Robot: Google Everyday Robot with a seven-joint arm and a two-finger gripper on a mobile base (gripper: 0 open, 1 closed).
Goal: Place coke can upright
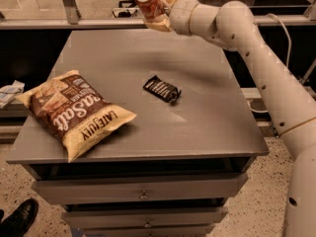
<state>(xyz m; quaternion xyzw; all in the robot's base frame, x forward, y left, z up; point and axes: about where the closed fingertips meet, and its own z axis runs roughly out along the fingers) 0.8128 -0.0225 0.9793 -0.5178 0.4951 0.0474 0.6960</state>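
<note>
The coke can (148,2), red with a silver top, is held in my gripper (157,13) above the far edge of the grey table (207,127). The can is tilted, its top leaning to the left. My gripper is shut on the can's lower half. My white arm (256,58) reaches in from the right side of the view.
A large brown and yellow chip bag (74,110) lies flat on the table's left front. A small black snack wrapper (162,89) lies near the middle. Drawers (143,194) sit below the tabletop. A black shoe (19,218) shows at bottom left.
</note>
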